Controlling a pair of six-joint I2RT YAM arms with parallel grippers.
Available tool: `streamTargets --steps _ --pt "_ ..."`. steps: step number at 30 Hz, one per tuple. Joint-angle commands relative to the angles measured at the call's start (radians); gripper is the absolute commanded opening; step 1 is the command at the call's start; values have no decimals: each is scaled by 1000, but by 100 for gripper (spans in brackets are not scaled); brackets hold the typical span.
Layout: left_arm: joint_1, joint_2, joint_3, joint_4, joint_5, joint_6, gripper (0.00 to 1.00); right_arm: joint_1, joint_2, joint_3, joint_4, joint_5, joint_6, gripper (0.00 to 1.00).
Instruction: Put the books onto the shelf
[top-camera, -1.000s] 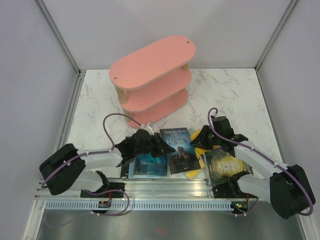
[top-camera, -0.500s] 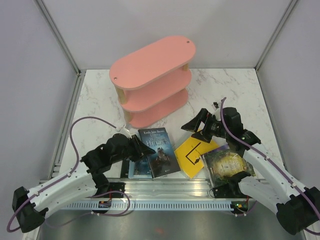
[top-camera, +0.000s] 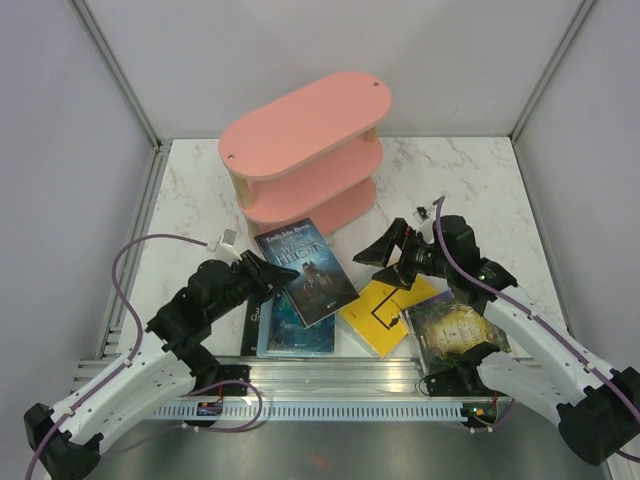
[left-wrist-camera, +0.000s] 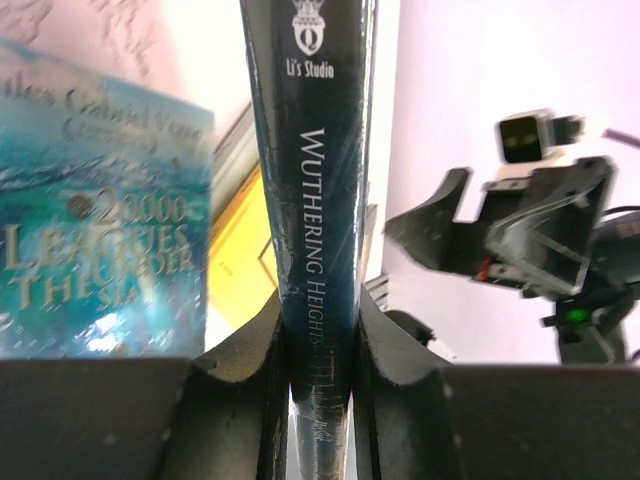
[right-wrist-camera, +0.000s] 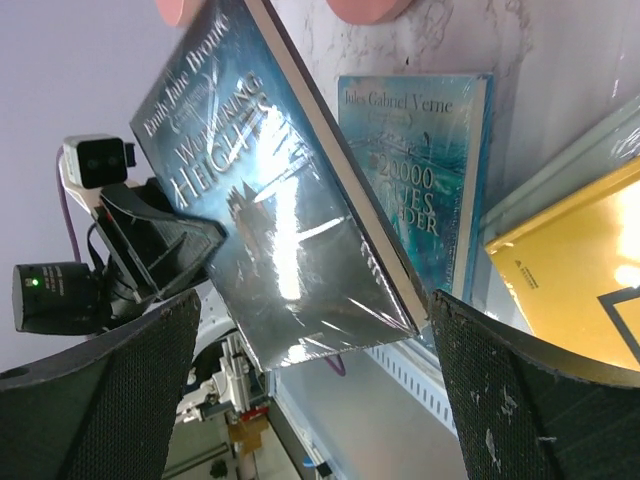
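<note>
The pink shelf (top-camera: 305, 160) stands at the back of the table, its tiers bare. My left gripper (top-camera: 262, 278) is shut on the spine edge of the dark castle book (top-camera: 305, 270), holding it tilted above the table in front of the shelf. In the left wrist view its spine (left-wrist-camera: 318, 200) is clamped between the fingers (left-wrist-camera: 250, 380). The teal book (top-camera: 295, 325), yellow book (top-camera: 385, 310) and green-gold book (top-camera: 450, 330) lie flat near the front edge. My right gripper (top-camera: 385, 255) hangs open above the yellow book, facing the held book (right-wrist-camera: 260, 220), holding nothing.
A black book (top-camera: 249, 322) peeks out under the teal one's left side. The metal rail (top-camera: 330, 385) runs along the near edge. Grey walls close in the marble table (top-camera: 470, 190) on three sides.
My left arm has lifted the dark castle book off the pile and carried it back toward the shelf. My right gripper opened and rose off the yellow book.
</note>
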Motion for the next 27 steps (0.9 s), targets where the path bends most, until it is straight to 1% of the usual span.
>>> streamTargets --steps 1,5,10,15,16,19,20,21,23,24,26,27 --pt "27 2 88 297 26 -56 2 41 24 32 41 24 33 98" --pt "53 25 82 382 63 -91 2 99 53 52 47 58 49 98" --pt "68 43 96 393 76 -84 2 127 56 37 110 80 96 98" --pt "74 39 33 501 74 -144 2 154 76 -5 280 78 222 98" --pt "76 39 21 511 72 -150 2 160 82 -12 347 80 237 96" --pt "80 40 -2 546 66 -173 2 177 107 -17 454 75 297 89" --pt "83 43 -5 551 68 -180 2 183 113 -11 471 75 305 86" --pt "86 46 -5 551 69 -181 2 185 123 -6 492 74 309 77" --pt "90 57 -4 546 75 -179 2 190 131 10 504 75 316 63" --pt "91 59 -2 537 77 -176 2 191 134 17 511 75 316 48" --pt "97 63 10 488 82 -161 2 190 136 32 514 80 308 33" --pt "97 65 24 459 83 -153 2 190 137 35 514 81 305 15"
